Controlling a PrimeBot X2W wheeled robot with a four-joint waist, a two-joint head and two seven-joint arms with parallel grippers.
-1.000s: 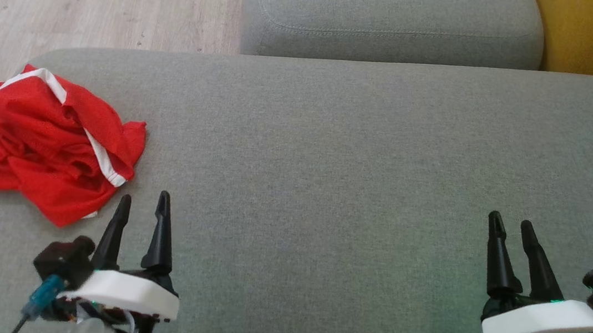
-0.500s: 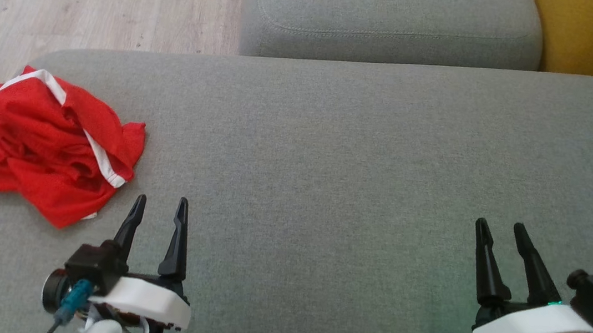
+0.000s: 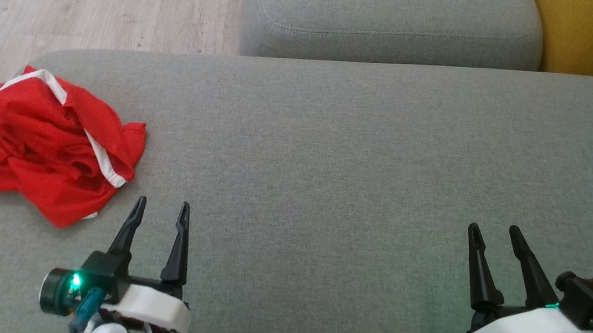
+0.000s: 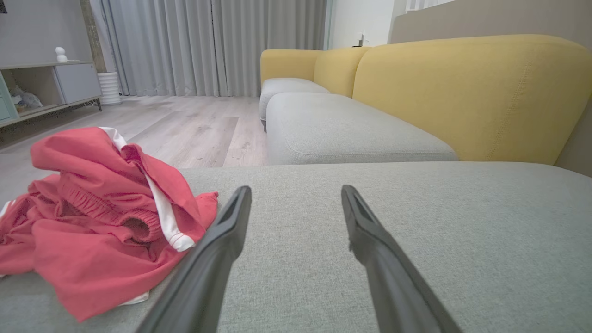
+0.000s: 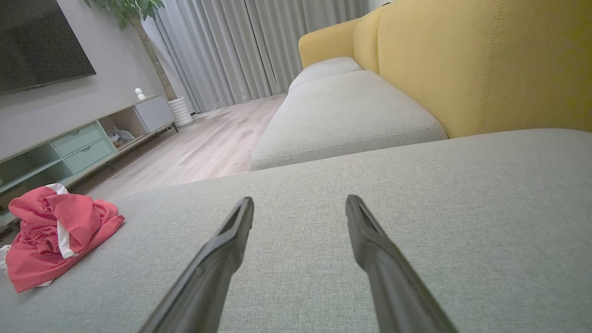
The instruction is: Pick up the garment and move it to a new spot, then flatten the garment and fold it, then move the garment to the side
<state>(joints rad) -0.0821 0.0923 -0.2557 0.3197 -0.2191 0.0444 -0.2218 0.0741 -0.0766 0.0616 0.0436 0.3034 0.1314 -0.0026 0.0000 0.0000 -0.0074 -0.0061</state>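
Garment point(image 3: 42, 146) crumpled on cushion point(image 3: 330, 165); left tool point(image 3: 163, 202), right tool point(image 3: 493, 228) both spread, empty.

Soft even daylight, faint shadows on the grey cushion point(image 3: 331, 154), small green lamp point(image 3: 75, 279) glowing, head view slightly grainy, 2 wrist views bowed at edges.

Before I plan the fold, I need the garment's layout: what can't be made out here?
Head view: garment is crumpled; its own folds hide its shape and underside.
Left wrist view: its left part is cut off by the frame edge.
Right wrist view: shelf contents are too small to identify.
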